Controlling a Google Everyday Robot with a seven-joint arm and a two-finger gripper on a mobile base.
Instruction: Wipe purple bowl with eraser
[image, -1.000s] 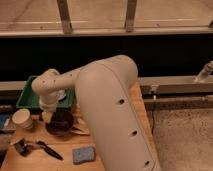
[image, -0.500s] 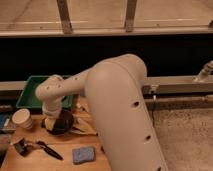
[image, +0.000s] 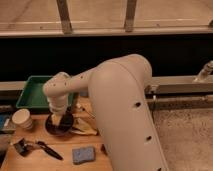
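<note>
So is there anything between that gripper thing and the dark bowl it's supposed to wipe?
Nothing visible stands in the way. The gripper is right over the purple bowl, reaching down into it. The beige cup sits off to the side of the bowl, and the green tray lies behind it.

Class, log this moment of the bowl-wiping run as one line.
phase: wiping | tool: down in purple bowl | eraser: not discernible | beige cup: left of bowl | blue-grey sponge: untouched

One view looks from above and behind the arm, down onto the surface toward the window. The arm's bulk fills the near middle; the gripper hangs over the bowl, lower left.
</note>
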